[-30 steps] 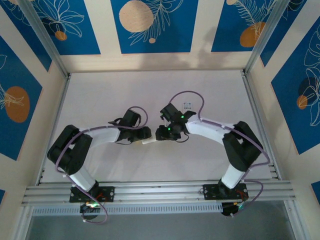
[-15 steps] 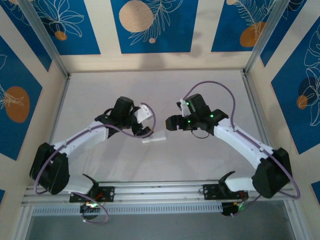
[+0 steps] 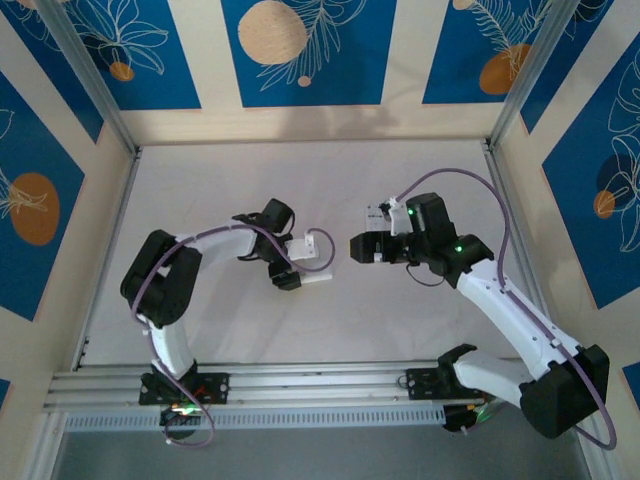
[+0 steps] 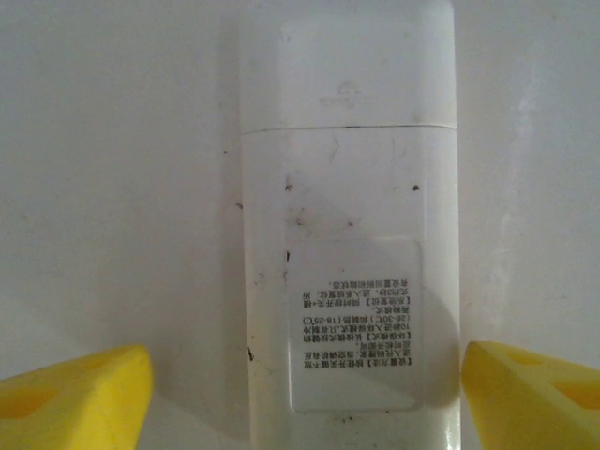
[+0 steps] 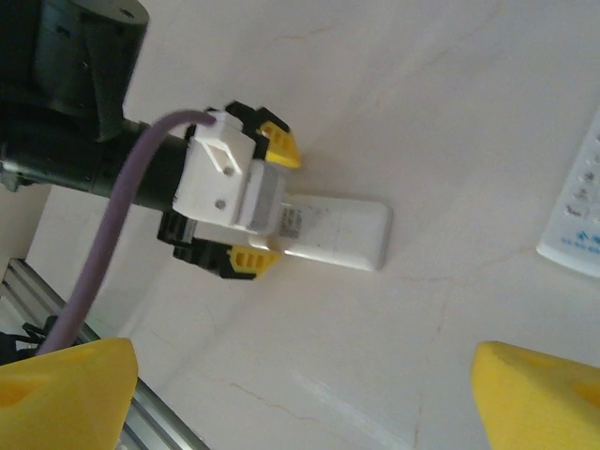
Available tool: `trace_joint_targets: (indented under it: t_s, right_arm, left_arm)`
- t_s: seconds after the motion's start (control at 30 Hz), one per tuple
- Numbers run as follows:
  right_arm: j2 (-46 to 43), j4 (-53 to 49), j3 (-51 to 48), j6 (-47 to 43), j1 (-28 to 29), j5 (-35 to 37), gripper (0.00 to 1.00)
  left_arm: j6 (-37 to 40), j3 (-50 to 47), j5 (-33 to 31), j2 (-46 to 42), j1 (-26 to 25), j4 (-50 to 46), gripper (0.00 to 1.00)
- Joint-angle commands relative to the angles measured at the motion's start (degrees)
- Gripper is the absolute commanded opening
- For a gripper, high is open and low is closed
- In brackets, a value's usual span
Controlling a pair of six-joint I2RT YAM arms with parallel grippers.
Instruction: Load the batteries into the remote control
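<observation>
Your left gripper [image 4: 305,375] stands spread, straddling the left end of the remote [image 4: 347,234] without touching; your right gripper [image 5: 300,375], also spread, hangs well right.

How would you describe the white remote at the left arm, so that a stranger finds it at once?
Start at the middle of the pale table, where the left gripper hovers with open jaws. A white remote lies flat between them, touching neither. Unlike the other remote to its right, which shows buttons, this one lies back up with a printed label.
</observation>
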Motion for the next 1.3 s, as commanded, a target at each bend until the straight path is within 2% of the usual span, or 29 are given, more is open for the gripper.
trace_joint_targets:
  t_s: [0.0, 0.1, 0.2, 0.43, 0.53, 0.6, 0.63, 0.83, 1.0, 1.07, 1.23, 1.27]
  right_arm:
    - [-1.33, -2.26, -1.48, -0.74, -1.42, -1.91, 0.92]
    - [-1.58, -2.44, -1.77, -0.44, -2.67, -2.02, 0.92]
    - [-1.6, -2.02, -1.88, -0.1, -3.62, -3.01, 0.92]
    - [-1.38, -1.93, -1.55, 0.35, -5.1, -4.18, 0.92]
    - [-1.31, -2.1, -1.33, 0.92, -5.95, -4.38, 0.92]
    - [-1.37, -2.39, -1.16, 1.31, -6.5, -4.56, 0.92]
    - [-1.38, -2.57, -1.09, 1.41, -6.84, -4.56, 0.92]
    - [-1.47, -3.36, -0.81, 2.72, -9.63, -5.95, 0.92]
    - [-0.94, -2.14, 0.19, 5.54, -14.62, -10.89, 0.92]
    - [-1.0, -1.39, 1.54, 2.86, -14.75, -12.35, 0.91]
    - [-4.16, 4.01, 2.8, -8.95, -11.01, -7.95, 0.92]
    - [-5.32, 6.95, 1.43, -13.35, -9.42, -8.21, 1.0]
  left_arm:
    - [0.69, 2.86, -0.7, 2.2, 0.23, -3.43, 0.83]
    - [1.08, 4.14, -0.61, 3.85, 0.05, -5.84, 0.78]
    - [1.45, 5.16, -1.73, 5.27, -0.33, -7.41, 0.63]
    - [6.82, 5.82, -1.54, 7.47, -1.37, -11.58, 0.62]
    - [7.94, 6.27, -2.1, 8.82, -2.02, -12.63, 0.52]
    - [8.03, 6.03, -2.36, 8.85, -2.36, -12.31, 0.36]
    - [7.98, 5.89, -2.32, 8.56, -2.45, -12.07, 0.33]
    - [4.71, 6.2, 1.28, 4.22, -2.45, -11.14, 0.36]
    - [-1.36, 7.06, 12.01, -2.56, -1.4, -9.85, 0.36]
    - [-1.1, 7.92, 14.27, -4.34, -1.42, -11.45, 0.36]
    - [1.62, 12.88, 15.21, -4.74, -1.39, -22.12, 0.37]
    - [1.63, 13.35, 15.59, -5.1, -1.51, -23.07, 0.37]
